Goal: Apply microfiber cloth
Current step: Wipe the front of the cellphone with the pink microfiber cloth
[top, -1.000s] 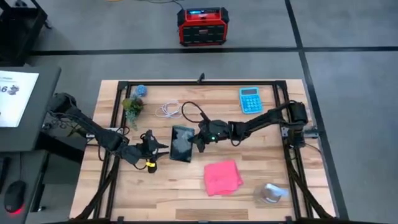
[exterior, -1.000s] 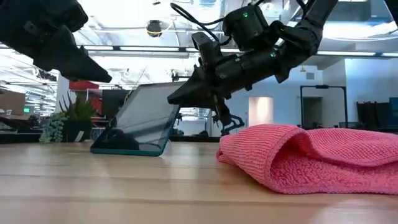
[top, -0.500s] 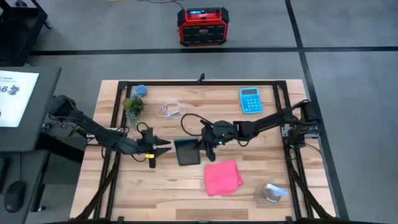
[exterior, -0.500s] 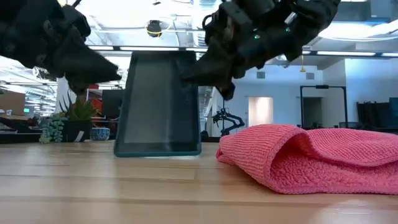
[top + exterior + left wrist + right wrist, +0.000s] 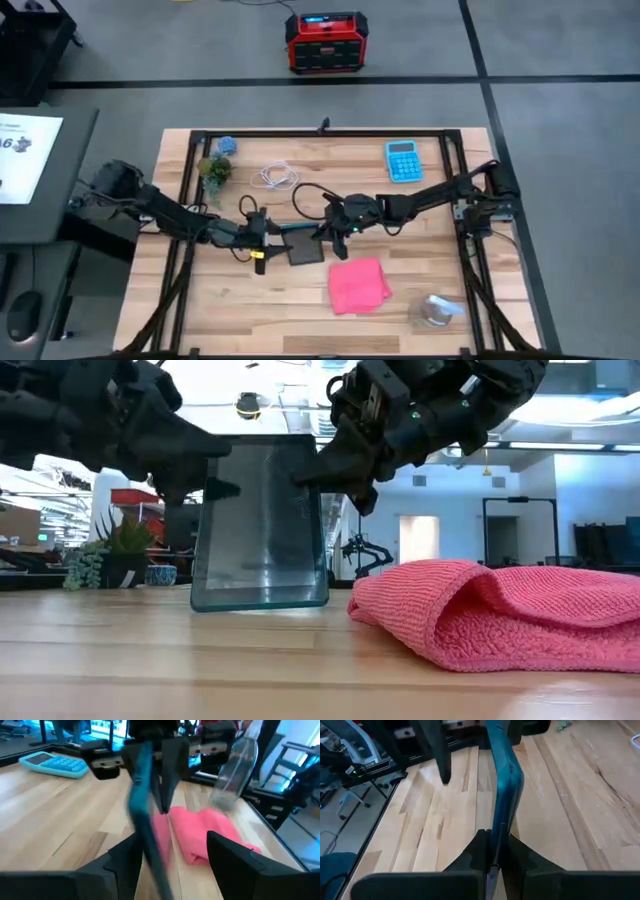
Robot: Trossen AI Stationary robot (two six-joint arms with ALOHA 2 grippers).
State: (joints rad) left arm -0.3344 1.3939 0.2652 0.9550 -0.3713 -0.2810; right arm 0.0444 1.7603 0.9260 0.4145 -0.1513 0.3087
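The right gripper [image 5: 322, 233] is seen clamped on the right edge of a dark, glassy tablet [image 5: 260, 525], its fingers [image 5: 487, 851] pressed together on the thin teal-rimmed edge; the flat rectangular tablet is held nearly upright, its lower edge close to the pale, grained wooden table [image 5: 420, 215], though contact cannot be told; the left gripper [image 5: 272, 232] is set at the tablet's left edge with its fingers [image 5: 122, 862] spread apart on either side of the slab, and contact there cannot be made out; both dark arms are stretched low across the table toward its middle, the left from the left side and the right from the right; the microfiber cloth [image 5: 358, 284], a bright pink, nubbly, softly folded square, lies on the table nearer than the right gripper and slightly to its right, close by but untouched by either gripper; a blue calculator [image 5: 402, 160] rests at the far right.
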